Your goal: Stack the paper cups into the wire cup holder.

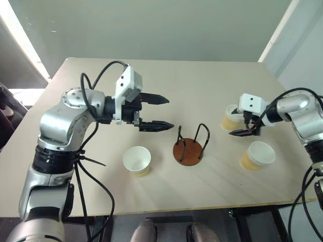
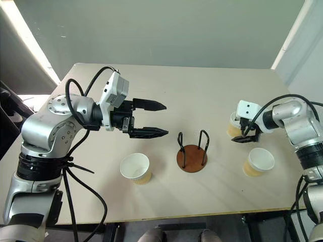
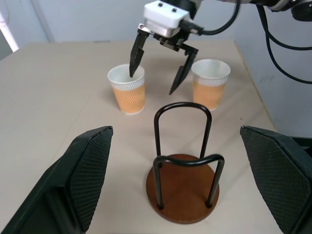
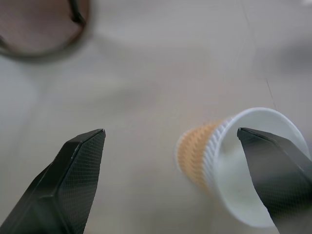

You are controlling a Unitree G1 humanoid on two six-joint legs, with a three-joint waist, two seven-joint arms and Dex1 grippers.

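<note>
Wooden table (image 1: 212, 80), inspected left to right.

Left gripper (image 1: 164, 112): raised above the table, pointing toward the holder, fingers spread wide, nothing held.

Cup 1 (image 1: 137, 160): upright near the front edge, left of the holder, below the left gripper. Interior white and empty.

Wire cup holder (image 1: 189, 147): standing at centre on its round brown base, black wire loops upright. No cup inside.

Cup 2 (image 1: 232, 117): upright, right of the holder, toward the far side. Right gripper (image 1: 247, 128) at this cup, fingers wide apart; in the left wrist view, 1 finger (image 3: 137, 52) dips at the rim, the other hangs outside, toward cup 3. Not gripped. Contents not fully visible.

Cup 3 (image 1: 257, 155): upright, nearer the front edge, just beside cup 2. Empty.
</note>
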